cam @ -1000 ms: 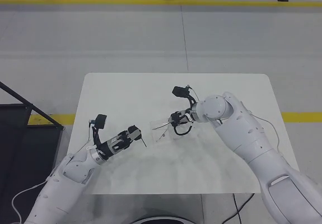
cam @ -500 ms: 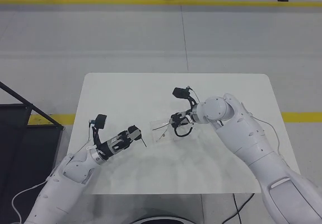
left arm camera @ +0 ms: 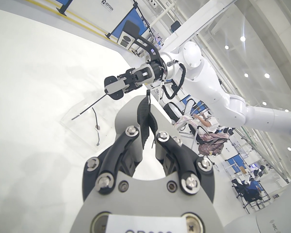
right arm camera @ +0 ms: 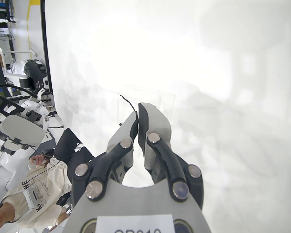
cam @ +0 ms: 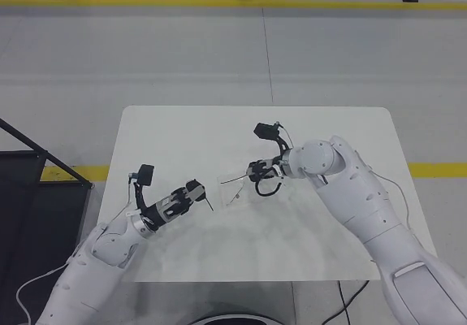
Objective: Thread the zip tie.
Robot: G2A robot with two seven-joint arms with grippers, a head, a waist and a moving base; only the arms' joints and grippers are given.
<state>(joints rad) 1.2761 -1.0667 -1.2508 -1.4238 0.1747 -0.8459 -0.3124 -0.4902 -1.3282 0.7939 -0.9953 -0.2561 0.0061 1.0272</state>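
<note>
Table [cam: 176,138] from above, white: your left gripper [cam: 199,193] sits toward the near left, fingers pressed together on a short black second zip tie [cam: 208,205] that pokes out past the tips. Your right gripper [cam: 252,171] is near the middle of the table, clamped on a long zip tie [cam: 235,178] whose free end runs out toward the left gripper, over a clear tray [cam: 235,195]. The two grippers are apart, with the tray between them. From the left wrist, the left gripper [left arm camera: 148,105] has its pads closed tight on the second zip tie [left arm camera: 148,96], with strap showing on both sides of the pads. Farther off, the right gripper [left arm camera: 111,90] holds the zip tie [left arm camera: 89,107] slanting down to the clear tray [left arm camera: 72,127]; you cannot tell whether its end touches. A loose zip tie [left arm camera: 95,120] lies curved inside the tray. From the right wrist, the right gripper [right arm camera: 137,113] is closed with no gap at the tips, and the thin zip tie [right arm camera: 127,101] curves out of them above the table [right arm camera: 160,37].
</note>
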